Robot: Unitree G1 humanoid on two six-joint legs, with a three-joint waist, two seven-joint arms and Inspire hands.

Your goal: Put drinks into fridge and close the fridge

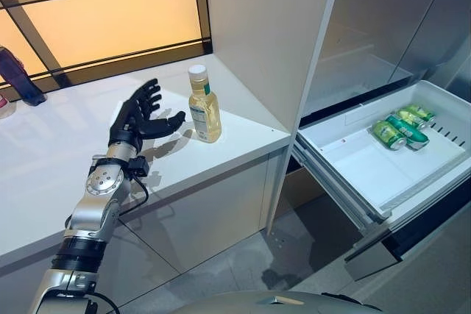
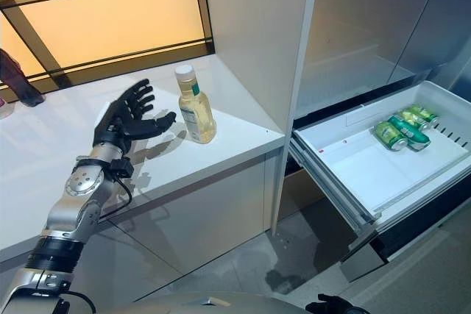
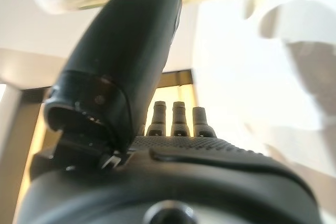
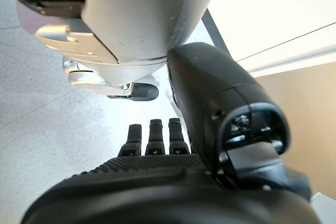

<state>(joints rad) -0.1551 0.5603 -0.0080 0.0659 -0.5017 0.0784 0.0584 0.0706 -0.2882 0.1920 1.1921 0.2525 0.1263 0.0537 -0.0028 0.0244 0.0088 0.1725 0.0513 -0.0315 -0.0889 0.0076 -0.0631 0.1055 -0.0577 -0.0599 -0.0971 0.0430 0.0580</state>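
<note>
Setting: white counter [image 1: 44,152] beneath an amber-lit window with dark frames; tall white cabinet wall at the counter's right end; fridge [image 1: 383,42] beyond that, grey stone floor below.
Right hand [image 2: 331,304]: lowest and nearest, only a dark tip at the bottom edge of the right eye view; in its own wrist view fingers [image 4: 152,137] straight and relaxed, holding nothing, pointing down at the floor.
Left hand [image 1: 136,119]: raised over the counter, fingers spread wide and thumb stretched toward the bottle, holding nothing; apart from the bottle, just to its left.
Bottle [image 1: 203,104]: task drink, upright on the counter near the right end, yellow liquid, white cap, label facing front; blurred past the thumb in the left wrist view.
Fridge drawer [image 1: 346,134]: pulled out, white inside, lower right of the counter.
Cans [image 1: 401,130]: green, lying on their sides together at the far right corner of the drawer.
Purple bottle [image 1: 18,75]: far left of the counter by the window, well apart from the hand.
</note>
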